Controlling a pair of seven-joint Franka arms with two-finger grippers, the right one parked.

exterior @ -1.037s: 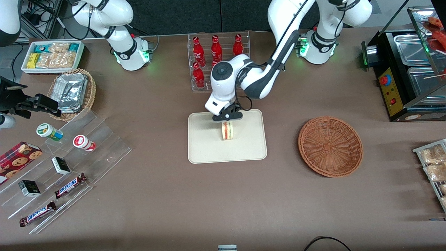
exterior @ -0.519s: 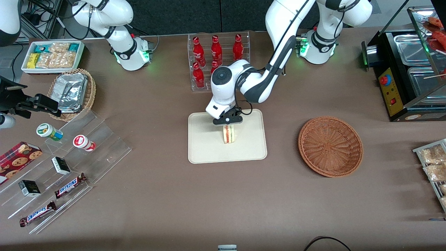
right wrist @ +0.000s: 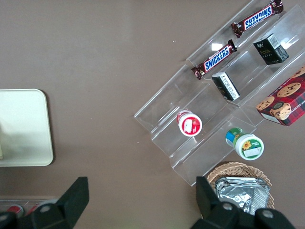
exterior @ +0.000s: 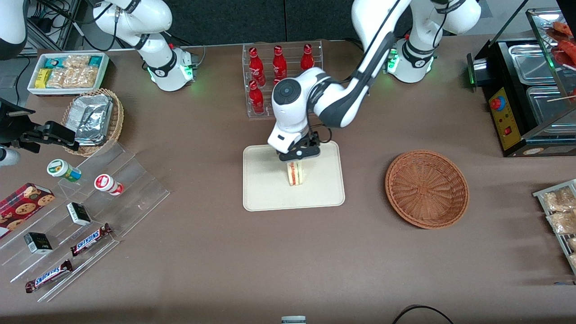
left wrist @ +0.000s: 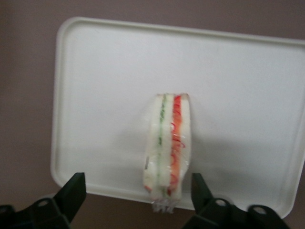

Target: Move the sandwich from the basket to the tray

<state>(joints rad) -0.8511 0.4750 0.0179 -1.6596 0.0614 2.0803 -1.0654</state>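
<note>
Red bottles (exterior: 279, 67) standing in a clear rack (exterior: 282, 78) on the brown counter (exterior: 225, 252). Toward the parked arm's end: white bin of snack packets (exterior: 67, 72), tan wicker basket of foil packets (exterior: 92, 120), clear stepped display (exterior: 85, 216) bearing two cups (exterior: 64, 170), small dark boxes (exterior: 78, 213), Snickers bars (exterior: 90, 239), a cookie box (exterior: 22, 205). Toward the working arm's end: black food warmer (exterior: 526, 99).

Glossy white arm shells with dark grey joint bands; round black cap on the wrist; thin black cable looping beside the black gripper (exterior: 299, 151); green lights glowing at the base.
</note>
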